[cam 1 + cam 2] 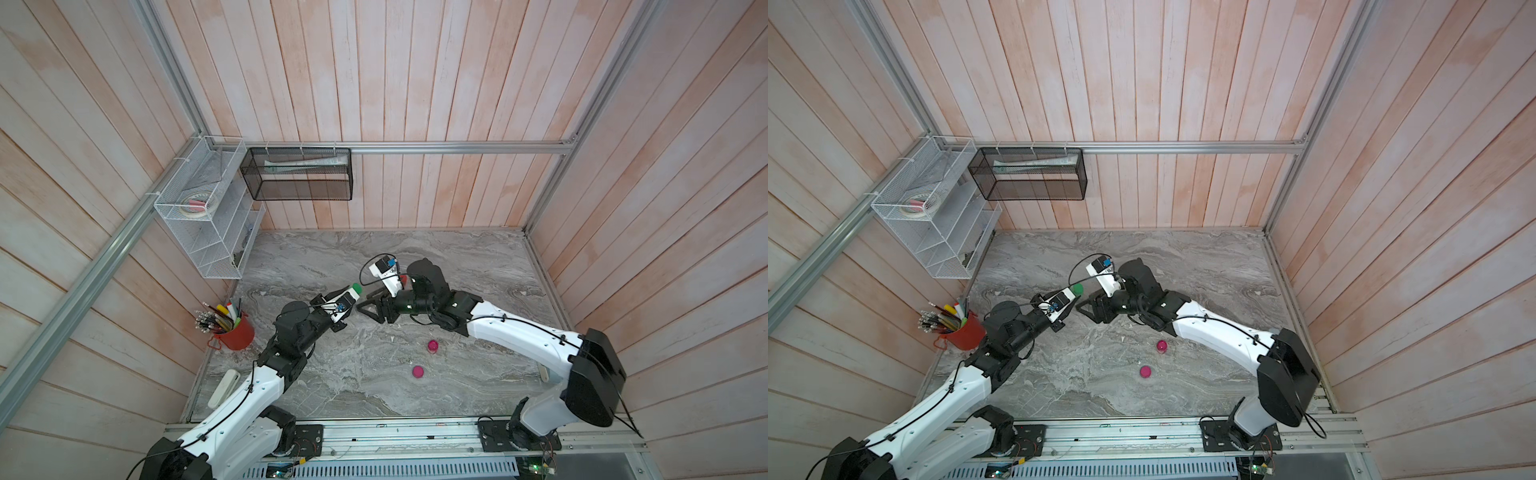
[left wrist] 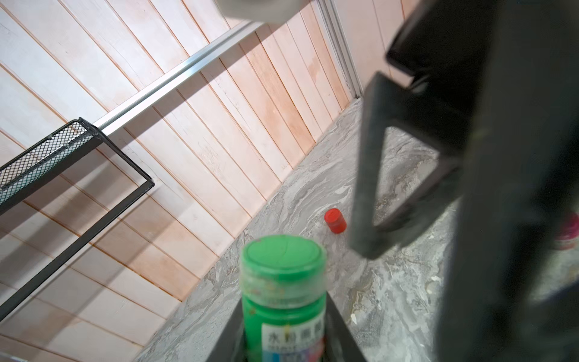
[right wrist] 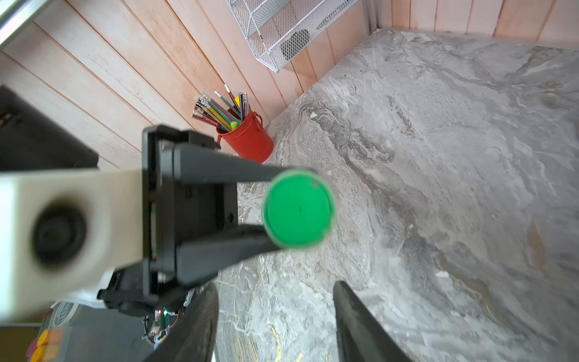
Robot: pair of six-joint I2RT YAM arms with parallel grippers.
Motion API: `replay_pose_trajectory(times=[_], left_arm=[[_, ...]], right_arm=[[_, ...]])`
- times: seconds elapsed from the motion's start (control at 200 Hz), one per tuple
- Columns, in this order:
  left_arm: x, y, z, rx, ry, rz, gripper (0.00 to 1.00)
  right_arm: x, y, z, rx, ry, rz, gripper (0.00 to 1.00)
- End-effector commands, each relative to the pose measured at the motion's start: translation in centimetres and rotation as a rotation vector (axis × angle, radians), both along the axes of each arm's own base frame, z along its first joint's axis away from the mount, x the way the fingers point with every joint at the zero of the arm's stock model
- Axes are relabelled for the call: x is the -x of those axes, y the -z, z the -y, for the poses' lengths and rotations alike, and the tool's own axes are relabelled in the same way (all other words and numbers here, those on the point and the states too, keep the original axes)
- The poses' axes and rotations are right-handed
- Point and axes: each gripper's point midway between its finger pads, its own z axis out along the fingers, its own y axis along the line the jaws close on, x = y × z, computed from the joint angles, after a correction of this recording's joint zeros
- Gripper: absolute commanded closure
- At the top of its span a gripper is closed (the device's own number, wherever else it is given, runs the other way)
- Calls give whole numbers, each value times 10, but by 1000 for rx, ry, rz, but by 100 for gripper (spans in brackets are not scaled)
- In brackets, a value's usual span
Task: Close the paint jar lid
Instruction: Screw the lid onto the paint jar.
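Above the table (image 1: 457, 266), the left gripper (image 1: 352, 292) pinches the jar (image 2: 283, 301), lid (image 3: 298, 209) on top. At its 5 o'clock in a top view, the right gripper (image 1: 368, 309) stands spread, clear of the lid. Likely hazards: the lid may sit loose; the spread gripper may knock the jar askew.

Paint jar (image 2: 283, 301) green, its lid (image 3: 298, 209) the same green, label (image 2: 293, 338) white with dark print. Small jar (image 2: 335, 221) red. In a top view, magenta jar (image 1: 433, 346) and second magenta jar (image 1: 418, 371) between four and five o'clock of the green one, red bucket (image 1: 235, 332) of many-coloured pencils at eight. Table (image 1: 457, 257) grey marble, veined white and tan. Walls (image 1: 415, 83) pale planks washed pink
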Motion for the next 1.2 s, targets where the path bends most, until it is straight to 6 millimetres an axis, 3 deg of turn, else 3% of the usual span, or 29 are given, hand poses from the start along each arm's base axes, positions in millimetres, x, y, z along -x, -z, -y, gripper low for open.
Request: replay_pose_trajectory(times=[0.0, 0.115, 0.245, 0.4, 0.735, 1.19], left_arm=[[2, -24, 11, 48, 65, 40, 71], [12, -19, 22, 54, 159, 4, 71], [37, -14, 44, 66, 378, -82, 70], [60, -10, 61, 84, 566, -194, 71], [60, -3, 63, 78, 586, -236, 70], [59, -4, 61, 73, 568, -220, 70]], right_arm=[[-3, -15, 25, -14, 6, 97, 40], [-3, -22, 46, 11, -26, 212, 40], [-5, -31, 56, 62, -67, 422, 42], [15, -38, 59, 50, -217, 630, 44], [22, -45, 46, 38, -324, 638, 48], [27, -30, 28, 62, -409, 577, 55]])
